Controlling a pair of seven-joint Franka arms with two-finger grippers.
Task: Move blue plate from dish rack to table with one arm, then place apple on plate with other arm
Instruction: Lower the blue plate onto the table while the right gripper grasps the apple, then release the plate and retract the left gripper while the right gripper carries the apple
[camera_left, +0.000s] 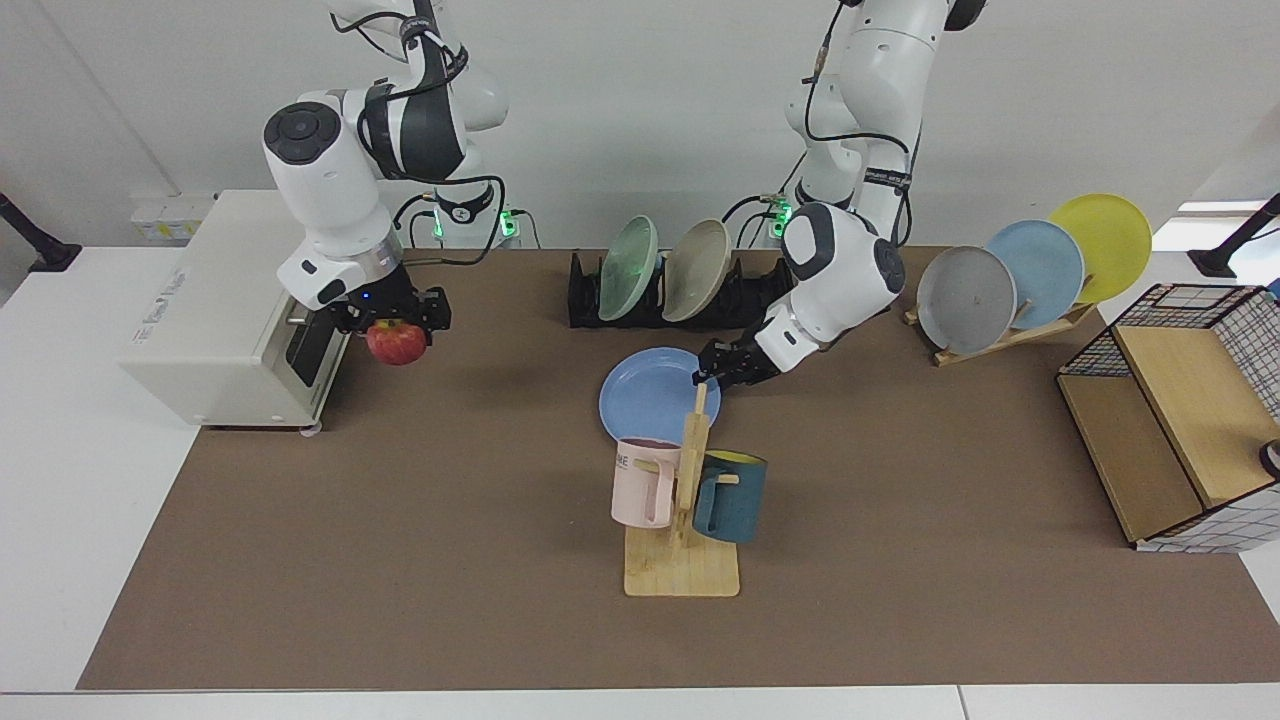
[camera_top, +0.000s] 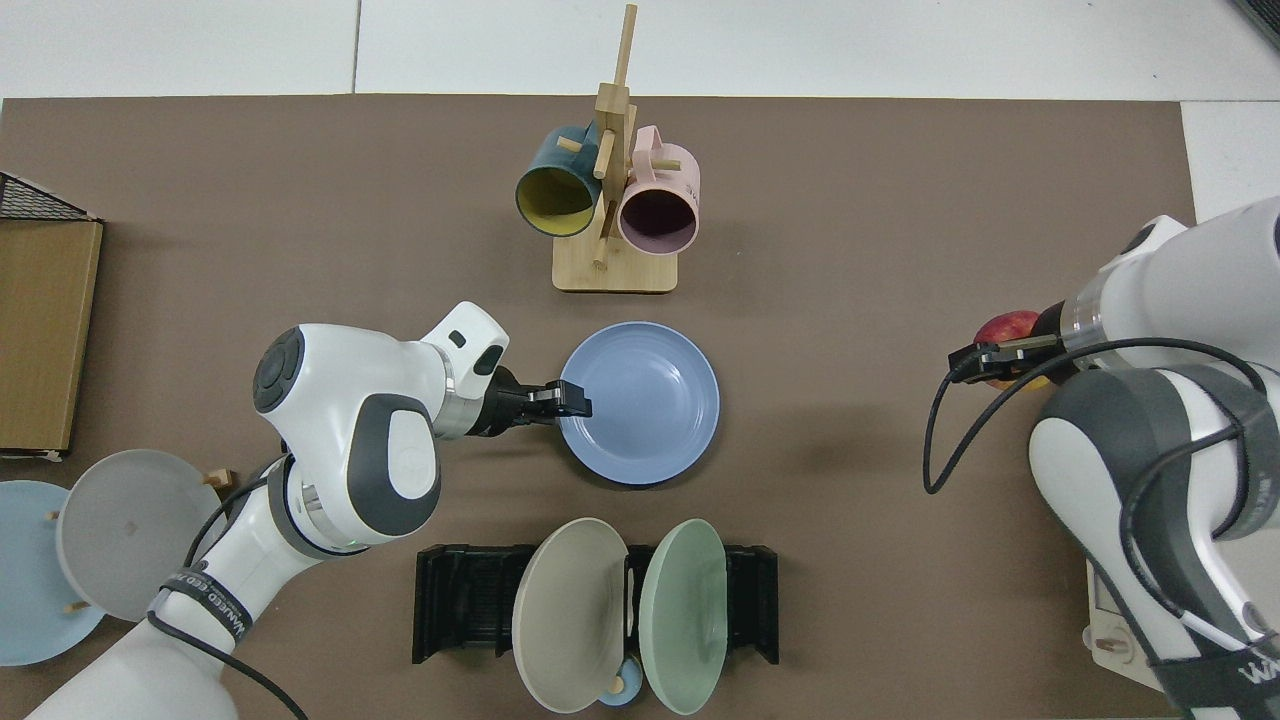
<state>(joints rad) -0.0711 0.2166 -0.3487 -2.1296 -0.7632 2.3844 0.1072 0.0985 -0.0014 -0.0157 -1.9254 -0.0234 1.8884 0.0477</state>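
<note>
Your table (camera_left: 900, 620) carries everything: the brown mat gives a flat landing zone between the rack (camera_left: 760, 292) and the mug stand (camera_left: 685, 540). The rack holds only a green and a beige plate in its slots, so the blue one is already out. Your left arm (camera_left: 835, 270) reaches in low from the rack side, so its gripper (camera_left: 712, 372) can keep the plate (camera_top: 640, 402) level by its rim. That gripper is opening at the rim's edge, and the plate looks at or just above the mat, near the stand's base; I can't tell if it has touched down. Your right gripper (camera_left: 392, 318) is closed around the apple (camera_left: 396, 342), held clear of the mat beside the white box, well apart from the plate, likely waiting for release.
</note>
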